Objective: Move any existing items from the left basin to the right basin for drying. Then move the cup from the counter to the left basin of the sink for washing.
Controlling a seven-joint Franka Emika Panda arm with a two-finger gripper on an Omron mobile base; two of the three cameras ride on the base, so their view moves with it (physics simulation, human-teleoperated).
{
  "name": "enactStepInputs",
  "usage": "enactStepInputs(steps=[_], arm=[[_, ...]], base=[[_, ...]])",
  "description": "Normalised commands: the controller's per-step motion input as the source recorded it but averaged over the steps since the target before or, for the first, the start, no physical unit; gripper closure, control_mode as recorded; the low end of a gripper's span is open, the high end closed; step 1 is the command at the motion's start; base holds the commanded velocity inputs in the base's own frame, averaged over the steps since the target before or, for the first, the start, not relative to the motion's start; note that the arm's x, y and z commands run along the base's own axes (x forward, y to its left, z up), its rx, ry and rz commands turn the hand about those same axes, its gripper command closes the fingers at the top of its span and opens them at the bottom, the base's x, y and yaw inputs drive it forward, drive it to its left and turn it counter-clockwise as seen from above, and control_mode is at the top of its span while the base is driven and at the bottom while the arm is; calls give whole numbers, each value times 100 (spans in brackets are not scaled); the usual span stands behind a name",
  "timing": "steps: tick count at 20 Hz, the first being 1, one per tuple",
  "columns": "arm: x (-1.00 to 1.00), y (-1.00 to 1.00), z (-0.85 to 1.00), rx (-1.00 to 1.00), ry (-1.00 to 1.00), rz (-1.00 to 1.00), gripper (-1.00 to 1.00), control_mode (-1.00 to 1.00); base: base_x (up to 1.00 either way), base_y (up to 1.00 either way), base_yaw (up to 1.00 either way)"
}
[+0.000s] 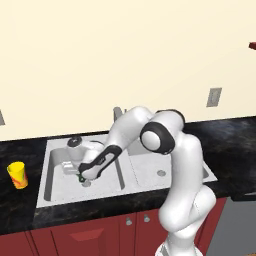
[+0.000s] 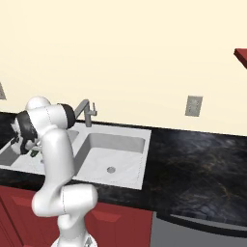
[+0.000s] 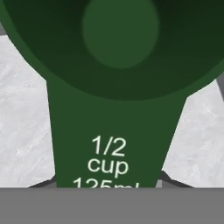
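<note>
On the far left the yellow cup point(image 1: 17, 174) stands upright on the black counter point(image 1: 20, 205), well apart from the sink point(image 1: 46, 176) and not yet handled, so it is safe unless the arm sweeps out that way. In the left basin point(image 1: 55, 185) the gripper point(image 1: 81, 176) holds the dark green measuring scoop point(image 1: 80, 177) up off the floor, near the drain. From the hand camera the scoop point(image 3: 114, 109) is very close, its handle running toward the lens between the two finger tips point(image 3: 173, 180), whose dark ends peek out on either side of it. The jaws are closed around the handle. The handle tapers, so a grip taken too near the narrow end could let it slide or swing head-down when carried. Carried low, it could clip the central divider or the faucet point(image 2: 86, 112) on the way to the right basin point(image 2: 113, 157). From the right base camera the arm covers most of the left basin, with only a speck of green showing.
</note>
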Motion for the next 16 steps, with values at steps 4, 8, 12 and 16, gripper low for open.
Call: enactStepInputs(steps=[4,8,12,16], arm=[[-17,0,46,0,0,-11,100,-100],[-38,0,45,0,-1,-10,100,-100],[-36,0,40,0,-2,-12,100,-100],[-40,-3,40,0,-1,-13,100,-100]], base=[[0,0,0],[0,0,0],[0,0,0],[0,0,0]])
